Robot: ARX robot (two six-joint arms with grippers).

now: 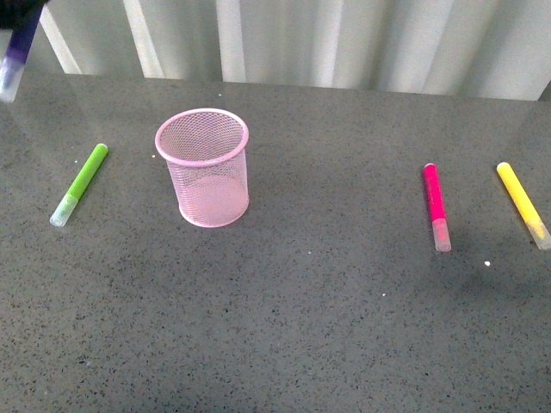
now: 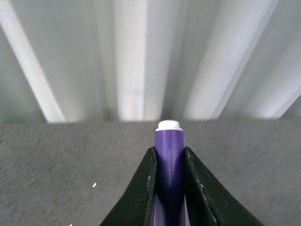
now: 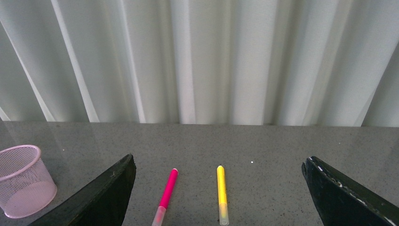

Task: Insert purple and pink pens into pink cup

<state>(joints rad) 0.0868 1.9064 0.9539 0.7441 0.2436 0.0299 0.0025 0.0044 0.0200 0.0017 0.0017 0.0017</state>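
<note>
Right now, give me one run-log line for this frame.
left gripper: shut on purple pen, off table | right gripper: open, empty | pink pen: lying on table | pink cup: upright, empty

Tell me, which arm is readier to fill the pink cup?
Left: the left gripper is shut on the purple pen. The right gripper is open, with the pink pen on the table.

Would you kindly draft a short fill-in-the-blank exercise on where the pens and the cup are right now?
1. The left gripper is ____ on the purple pen.
2. The right gripper is ____ and holds nothing.
3. The pink cup stands upright and is ____ inside.
4. In the front view, the pink pen lies ____ the pink cup and the yellow marker.
Missing words: shut; open; empty; between.
</note>
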